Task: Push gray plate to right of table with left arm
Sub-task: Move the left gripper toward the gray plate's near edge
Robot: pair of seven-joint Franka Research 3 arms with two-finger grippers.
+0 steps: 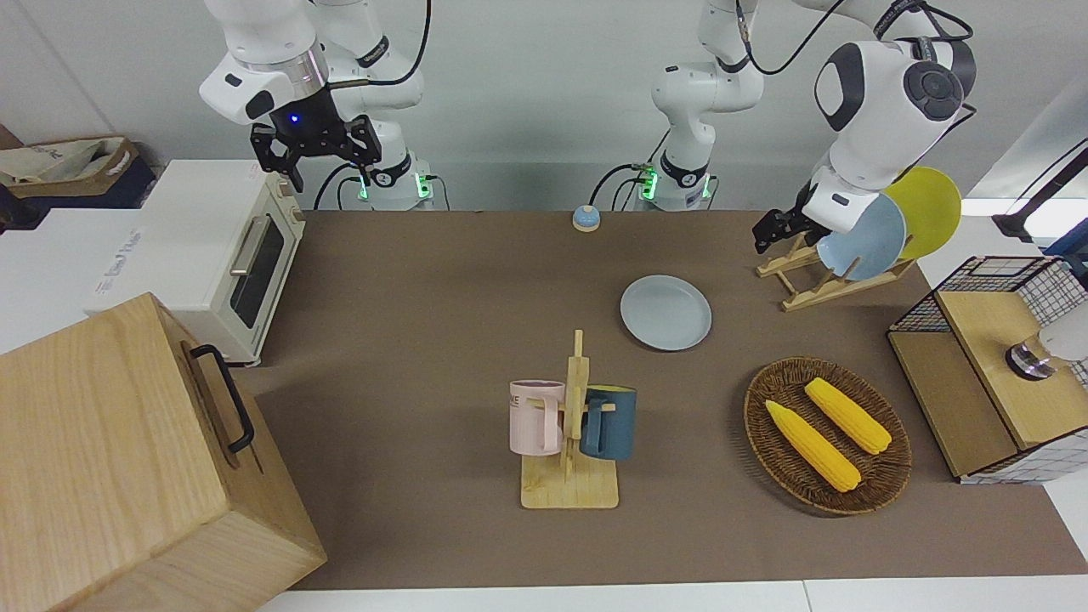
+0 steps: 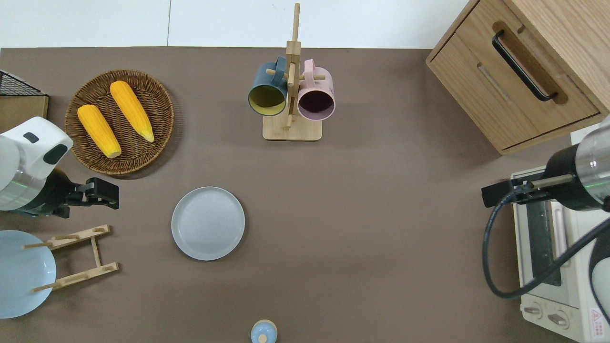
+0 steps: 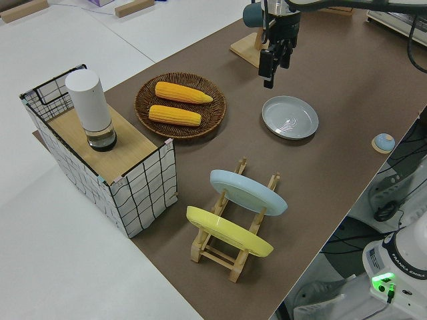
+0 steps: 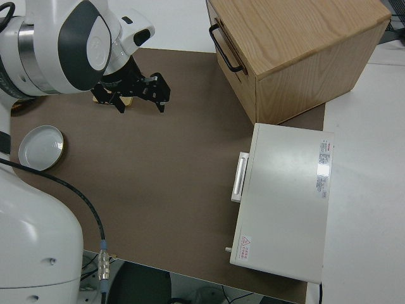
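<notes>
The gray plate [image 1: 665, 312] [image 2: 208, 223] [image 3: 289, 117] [image 4: 41, 146] lies flat on the brown table [image 1: 425, 340], a little toward the left arm's end from the middle. My left gripper [image 1: 767, 229] [image 2: 110, 193] [image 3: 269, 69] hangs well above bare table between the corn basket and the plate rack. It is apart from the plate, on the side toward the left arm's end of the table. My right gripper [image 1: 331, 174] [image 4: 142, 104] is parked with its fingers open and empty.
A wooden rack [image 2: 76, 257] holds a sky-blue plate [image 1: 863, 238] and a yellow plate [image 1: 926, 208]. A wicker basket [image 1: 884, 476] with two corn cobs, a mug tree [image 1: 574, 425], a bell [image 1: 586, 218], a toaster oven [image 1: 229, 255], a wooden cabinet [image 1: 127, 459] and a wire crate [image 1: 994, 357] also stand here.
</notes>
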